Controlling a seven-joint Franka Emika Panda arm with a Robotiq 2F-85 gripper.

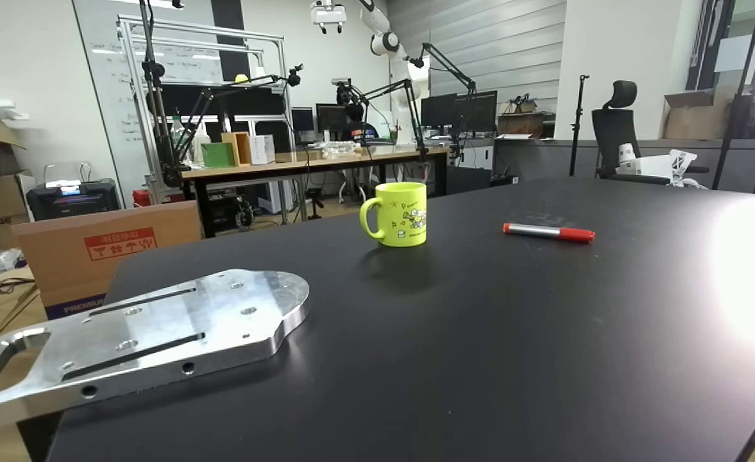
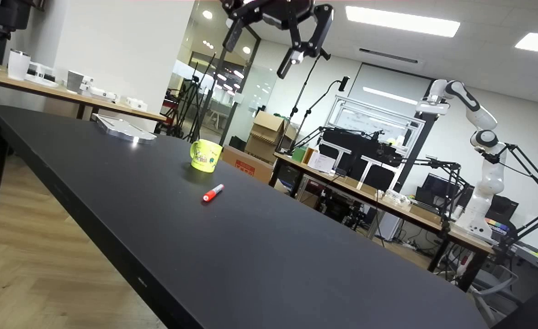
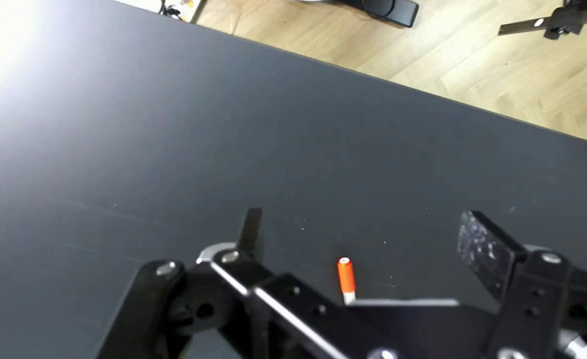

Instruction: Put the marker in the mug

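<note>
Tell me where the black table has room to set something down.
In an exterior view, the black table lies bare across the foreground, bordered by the metal plate, mug and marker. More room lies past the marker, away from the mug. It's tighter between mug and marker.

Gripper (image 2: 255,60): upper body is cut off by the top edge in an exterior view; in the wrist view it runs past the bottom edge, slightly blurred. Marker (image 3: 346,276): partly concealed behind the gripper in the wrist view; I see only the red end and a short whitish stretch there. Mug (image 1: 404,215): the printed lettering is too small for me to read; its own wall hides the bottom of the interior. Machined metal plate (image 1: 172,321): looped end cropped by the left edge in an exterior view. Whiteboard (image 1: 113,109): handwriting is too faint to make out.
</note>
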